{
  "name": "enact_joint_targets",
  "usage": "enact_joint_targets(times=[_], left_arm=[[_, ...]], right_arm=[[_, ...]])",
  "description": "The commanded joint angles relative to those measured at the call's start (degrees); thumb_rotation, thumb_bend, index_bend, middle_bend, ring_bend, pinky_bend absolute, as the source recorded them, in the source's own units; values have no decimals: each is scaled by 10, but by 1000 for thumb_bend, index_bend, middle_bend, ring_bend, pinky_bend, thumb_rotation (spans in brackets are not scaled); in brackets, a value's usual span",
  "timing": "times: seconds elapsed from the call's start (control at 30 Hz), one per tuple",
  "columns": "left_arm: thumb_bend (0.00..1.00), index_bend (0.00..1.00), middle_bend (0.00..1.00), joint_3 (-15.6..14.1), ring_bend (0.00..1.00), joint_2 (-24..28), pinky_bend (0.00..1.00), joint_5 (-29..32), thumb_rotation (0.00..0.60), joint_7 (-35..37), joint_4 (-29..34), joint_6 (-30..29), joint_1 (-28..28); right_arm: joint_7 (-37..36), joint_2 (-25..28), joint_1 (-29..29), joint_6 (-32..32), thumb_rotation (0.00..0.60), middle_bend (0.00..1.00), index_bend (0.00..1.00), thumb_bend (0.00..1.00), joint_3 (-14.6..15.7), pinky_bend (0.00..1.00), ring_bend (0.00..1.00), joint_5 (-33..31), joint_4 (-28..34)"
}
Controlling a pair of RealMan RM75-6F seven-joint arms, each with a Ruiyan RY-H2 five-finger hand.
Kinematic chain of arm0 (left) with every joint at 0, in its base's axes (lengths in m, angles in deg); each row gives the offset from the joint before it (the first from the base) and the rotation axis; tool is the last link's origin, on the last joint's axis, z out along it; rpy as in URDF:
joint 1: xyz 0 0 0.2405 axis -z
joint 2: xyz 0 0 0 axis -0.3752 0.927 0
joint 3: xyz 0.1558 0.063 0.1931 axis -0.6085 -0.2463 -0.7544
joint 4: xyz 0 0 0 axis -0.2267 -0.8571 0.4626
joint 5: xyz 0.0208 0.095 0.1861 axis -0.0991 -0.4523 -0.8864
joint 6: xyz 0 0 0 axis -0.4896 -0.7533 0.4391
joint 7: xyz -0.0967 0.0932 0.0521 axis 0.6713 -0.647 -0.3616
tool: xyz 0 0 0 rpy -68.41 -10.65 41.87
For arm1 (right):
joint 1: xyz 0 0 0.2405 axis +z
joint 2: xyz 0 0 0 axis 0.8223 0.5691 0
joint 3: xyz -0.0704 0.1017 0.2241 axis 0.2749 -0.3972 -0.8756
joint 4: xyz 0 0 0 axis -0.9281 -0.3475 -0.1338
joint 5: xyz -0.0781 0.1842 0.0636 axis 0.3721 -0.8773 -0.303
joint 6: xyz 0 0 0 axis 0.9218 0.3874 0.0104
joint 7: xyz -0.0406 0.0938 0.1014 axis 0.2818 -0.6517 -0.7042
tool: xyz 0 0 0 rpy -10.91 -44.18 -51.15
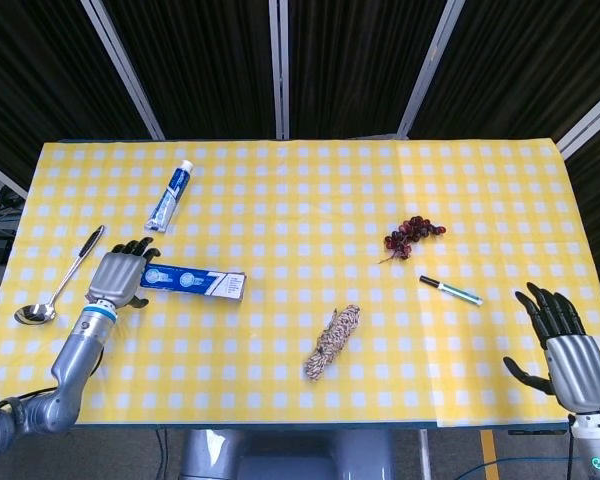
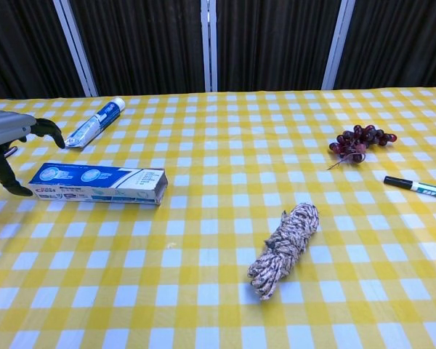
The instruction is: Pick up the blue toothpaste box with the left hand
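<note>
The blue toothpaste box (image 1: 193, 283) (image 2: 97, 183) lies flat on the yellow checked table, left of centre, long side running left to right. My left hand (image 1: 119, 275) (image 2: 11, 142) hovers at the box's left end with fingers spread, holding nothing; in the chest view its thumb reaches down beside the box's left end. Whether it touches the box is unclear. My right hand (image 1: 568, 345) is open at the table's near right corner, far from the box.
A blue-and-white toothpaste tube (image 1: 169, 197) (image 2: 93, 122) lies behind the box. A metal spoon (image 1: 59, 287) lies left of my left hand. A rope bundle (image 1: 332, 340) (image 2: 284, 249), dark grapes (image 1: 413, 235) (image 2: 361, 141) and a marker pen (image 1: 451, 290) (image 2: 417, 187) lie to the right.
</note>
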Motion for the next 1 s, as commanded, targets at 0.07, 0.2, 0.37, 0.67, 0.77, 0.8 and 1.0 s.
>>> enact_joint_targets(times=[0.07, 0.2, 0.37, 0.67, 0.77, 0.8, 1.0], left_arm=[[108, 227, 72, -2, 125, -25, 195, 29, 600, -18, -18, 5, 21], [107, 231, 75, -3, 127, -41, 197, 44, 600, -30, -32, 4, 35], [109, 262, 103, -4, 153, -58, 221, 62, 600, -42, -45, 2, 50], [135, 384, 232, -8, 261, -95, 329, 92, 600, -60, -79, -10, 70], [153, 442, 296, -11, 308, -105, 363, 96, 600, -61, -91, -13, 73], [170, 460, 314, -12, 322, -109, 372, 98, 600, -59, -95, -15, 73], [228, 507, 353, -16, 354, -118, 393, 79, 600, -41, -99, -37, 69]], right_arm=[[-5, 2, 0, -2, 600, 0, 46, 117, 0, 0, 0, -3, -1], [-10, 3, 1, -5, 600, 0, 51, 117, -1, 0, 0, -6, -2], [-16, 4, 3, -8, 600, 0, 52, 117, -2, 0, 0, -9, -4], [-21, 4, 5, -14, 600, 0, 53, 117, -4, 0, 0, -15, -7], [-20, 3, 5, -15, 600, 0, 54, 117, -4, 0, 0, -15, -8], [-19, 3, 6, -15, 600, 0, 54, 117, -4, 0, 0, -15, -8], [-18, 2, 6, -17, 600, 0, 54, 117, -3, 0, 0, -14, -8]])
